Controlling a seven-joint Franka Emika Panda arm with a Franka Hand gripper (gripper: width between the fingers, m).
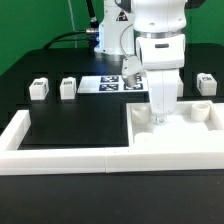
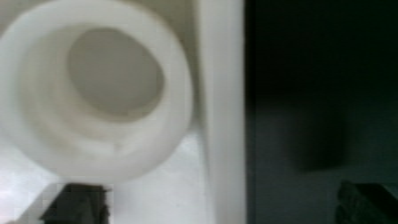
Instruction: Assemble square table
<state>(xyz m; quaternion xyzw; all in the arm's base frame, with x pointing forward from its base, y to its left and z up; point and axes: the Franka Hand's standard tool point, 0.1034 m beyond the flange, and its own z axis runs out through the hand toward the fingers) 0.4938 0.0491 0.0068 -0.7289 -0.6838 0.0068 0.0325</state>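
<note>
The square table [image 1: 190,130] lies flat on the black table, set in the corner of the low fence [image 1: 60,150]. I judge it stiff, light, smooth plastic, best taken by its raised rim. Astride its rim, beside a round corner socket [image 2: 98,90], the jaws hang spread wide, pinching nothing. Loose legs [image 1: 68,87] stand beyond it.

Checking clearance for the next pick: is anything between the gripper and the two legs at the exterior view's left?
Yes, the printed tag board: the open gripper is low over the square table, and the board lies before the legs.
</note>
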